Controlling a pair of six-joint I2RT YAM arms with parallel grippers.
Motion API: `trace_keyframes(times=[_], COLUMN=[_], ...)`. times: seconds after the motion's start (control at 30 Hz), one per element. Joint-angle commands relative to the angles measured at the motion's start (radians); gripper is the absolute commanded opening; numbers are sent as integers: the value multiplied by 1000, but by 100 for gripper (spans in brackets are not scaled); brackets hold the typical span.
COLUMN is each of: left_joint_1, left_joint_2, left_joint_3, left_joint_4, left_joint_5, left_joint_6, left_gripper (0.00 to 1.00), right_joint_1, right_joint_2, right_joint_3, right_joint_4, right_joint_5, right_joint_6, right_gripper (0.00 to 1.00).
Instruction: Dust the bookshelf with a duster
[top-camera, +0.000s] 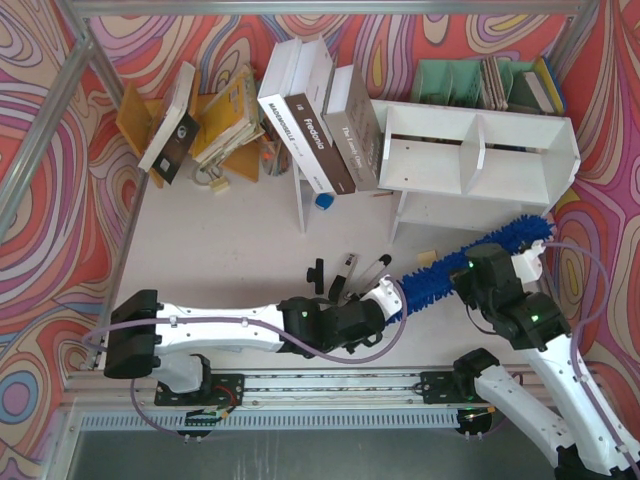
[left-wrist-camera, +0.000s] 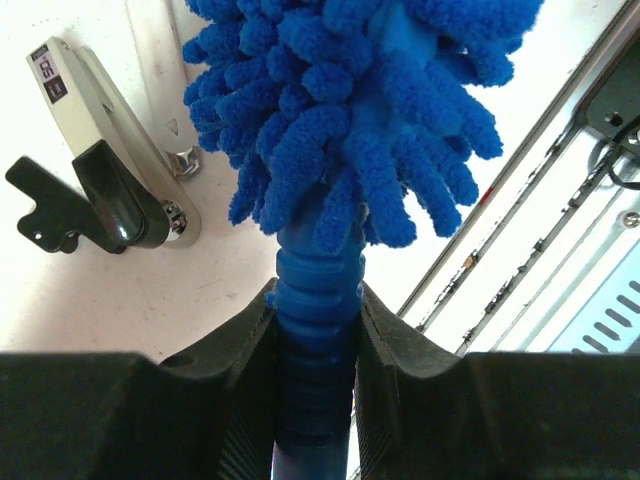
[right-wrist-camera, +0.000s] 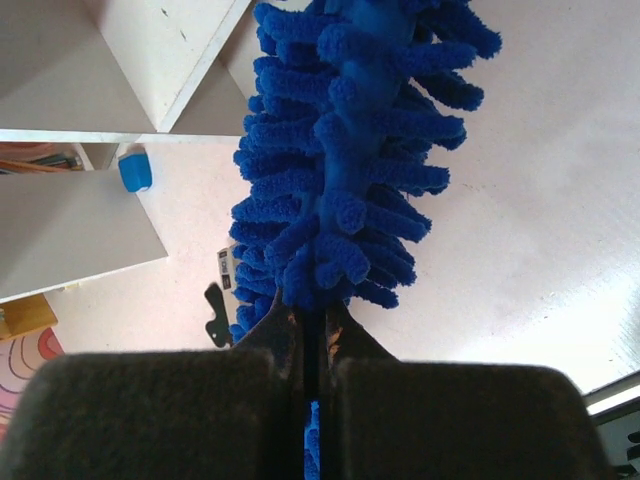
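Observation:
The bright-blue fluffy duster (top-camera: 470, 258) lies slanted over the table in front of the white bookshelf (top-camera: 480, 150), with its tip near the shelf's lower right corner. My left gripper (top-camera: 385, 297) is shut on the duster's ribbed blue handle collar (left-wrist-camera: 318, 300), below the fluff (left-wrist-camera: 350, 120). My right gripper (top-camera: 482, 272) is shut on the middle of the duster's fluffy head (right-wrist-camera: 340, 150), jaws nearly together (right-wrist-camera: 312, 322). The bookshelf's white panels (right-wrist-camera: 60, 60) show at the upper left of the right wrist view. The handle's far end is hidden in the left jaws.
Black-and-silver tools (top-camera: 345, 270) lie by the left gripper; one shows in the left wrist view (left-wrist-camera: 100, 170). A thin white board with leaning books (top-camera: 310, 140), a green rack (top-camera: 450, 80), a yellow holder with books (top-camera: 215, 120), a small blue object (top-camera: 322, 201).

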Motion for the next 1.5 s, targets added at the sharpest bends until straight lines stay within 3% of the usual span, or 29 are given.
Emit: trace_keyframes(times=[0.0, 0.13, 0.2, 0.47, 0.83, 1.03, 1.3, 1.47], left_joint_1=[-29, -75, -95, -135, -171, -178, -177, -178], left_joint_2=[-53, -63, -69, -126, -297, -473, -604, -608], left_joint_3=[47, 94, 115, 129, 69, 0, -9, 10], left_joint_4=[-71, -115, -135, -135, -91, -53, -96, -72], left_joint_5=[-109, -144, -156, -164, -191, -202, -334, -503], left_joint_6=[-57, -41, -36, -33, -71, -82, -82, -90], left_gripper=[0, 0, 0, 0, 0, 0, 0, 0], right_joint_1=[-6, -6, -6, -6, -6, -5, -7, -5], right_joint_2=[1, -2, -2, -29, 3, -9, -16, -22], right_joint_3=[62, 115, 146, 270, 432, 453, 479, 460], right_joint_4=[-55, -72, -76, 8, 81, 116, 125, 120], right_joint_5=[87, 128, 146, 158, 182, 211, 237, 224], right_joint_6=[-19, -54, -80, -297, -559, -600, -618, -597], right_gripper=[4, 24, 42, 72, 77, 77, 77, 77])
